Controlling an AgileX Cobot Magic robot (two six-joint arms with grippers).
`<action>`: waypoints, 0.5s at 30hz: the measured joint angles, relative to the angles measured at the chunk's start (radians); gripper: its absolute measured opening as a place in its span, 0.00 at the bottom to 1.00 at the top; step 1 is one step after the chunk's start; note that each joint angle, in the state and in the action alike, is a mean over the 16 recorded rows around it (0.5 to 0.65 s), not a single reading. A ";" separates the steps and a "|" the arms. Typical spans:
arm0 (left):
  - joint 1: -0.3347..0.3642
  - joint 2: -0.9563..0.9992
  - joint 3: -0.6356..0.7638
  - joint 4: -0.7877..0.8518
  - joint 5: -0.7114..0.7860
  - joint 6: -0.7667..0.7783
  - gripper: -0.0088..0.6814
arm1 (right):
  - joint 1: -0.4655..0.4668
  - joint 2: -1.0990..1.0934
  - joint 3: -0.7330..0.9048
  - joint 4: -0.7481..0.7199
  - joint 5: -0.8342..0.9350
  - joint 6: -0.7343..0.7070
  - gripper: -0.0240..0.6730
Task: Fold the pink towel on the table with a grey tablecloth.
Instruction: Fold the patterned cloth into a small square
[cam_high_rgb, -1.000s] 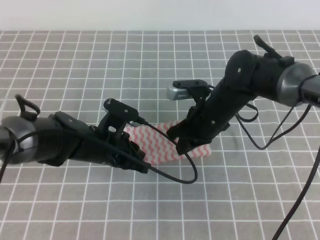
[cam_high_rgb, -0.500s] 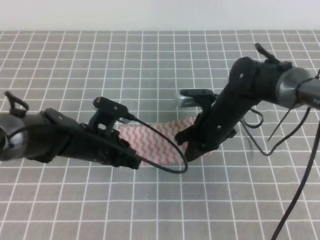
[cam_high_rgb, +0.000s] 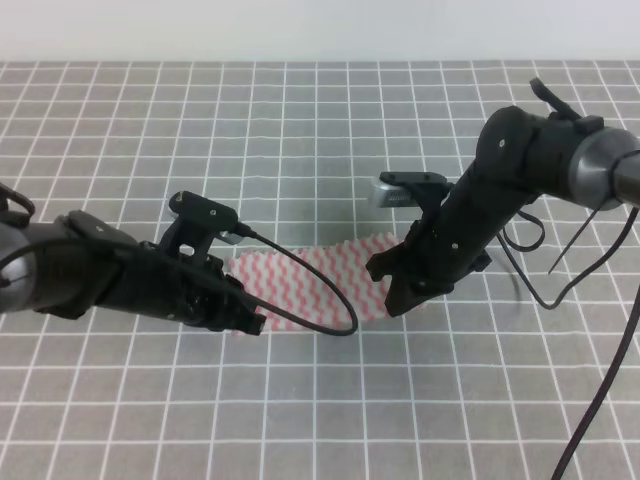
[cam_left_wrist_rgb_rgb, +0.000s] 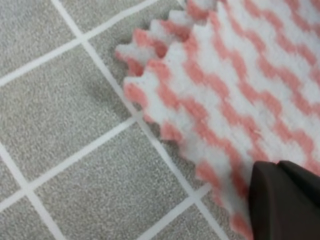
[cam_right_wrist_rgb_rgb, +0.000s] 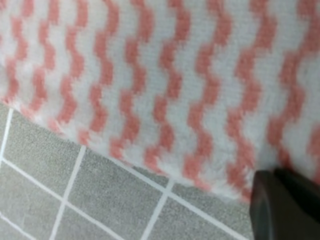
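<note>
The pink towel (cam_high_rgb: 318, 282), with wavy pink and white stripes, lies stretched low over the table with a grey tablecloth (cam_high_rgb: 300, 120) between my two grippers. At its left end my left gripper (cam_high_rgb: 248, 320) is shut on the serrated edge. The left wrist view has the towel (cam_left_wrist_rgb_rgb: 240, 75) and one dark fingertip (cam_left_wrist_rgb_rgb: 285, 200) pressing its edge. At the right end my right gripper (cam_high_rgb: 396, 298) is shut on the towel. Close up in the right wrist view are the towel (cam_right_wrist_rgb_rgb: 175, 75) and a dark fingertip (cam_right_wrist_rgb_rgb: 285, 205) at its border. Both arms hide the towel's outer ends.
A black cable (cam_high_rgb: 335, 322) loops from the left arm over the cloth in front of the towel. More cable (cam_high_rgb: 560, 290) hangs from the right arm. A pale wall (cam_high_rgb: 300, 30) bounds the table's far edge.
My left gripper has moved left and the right gripper right. Between them the towel has been drawn out wider and flatter.
</note>
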 joint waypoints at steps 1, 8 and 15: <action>0.000 -0.003 0.000 0.003 0.000 0.000 0.01 | 0.000 -0.003 0.000 0.001 0.001 0.000 0.01; 0.001 -0.050 0.000 0.014 0.002 0.000 0.01 | 0.000 -0.033 -0.001 0.013 0.000 0.000 0.01; 0.002 -0.109 -0.001 -0.030 0.001 0.000 0.01 | 0.000 -0.069 -0.001 0.024 -0.047 0.015 0.01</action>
